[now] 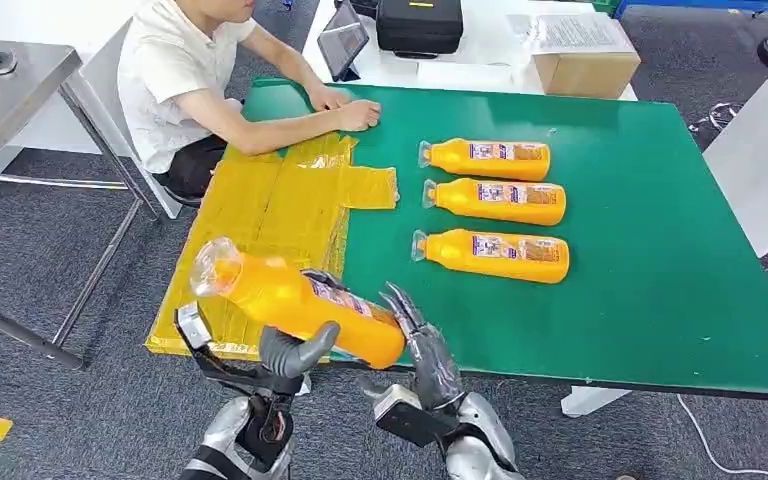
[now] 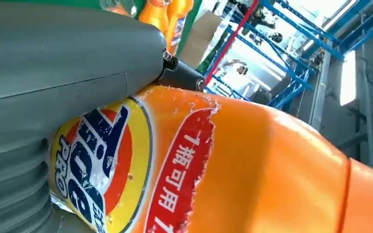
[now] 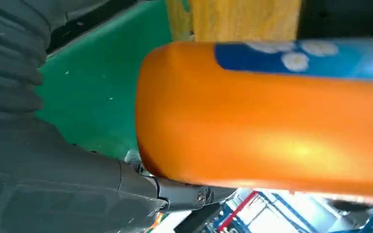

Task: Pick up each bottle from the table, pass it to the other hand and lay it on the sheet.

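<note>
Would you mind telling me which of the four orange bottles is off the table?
The orange bottle at the near table edge: the left hand grips it in the air, while three other bottles lie on the green table.

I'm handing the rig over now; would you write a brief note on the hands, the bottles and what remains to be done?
Left hand: grips the held bottle from below, cap end over the yellow sheet.
Right hand: at the bottle's base, fingers spread; it is not holding the bottle.
Three bottles lie in a row on the green table.
Done: none on the sheet yet.
Left: lay this bottle down, then the other three.
A person's hands rest by the sheet's far end.
</note>
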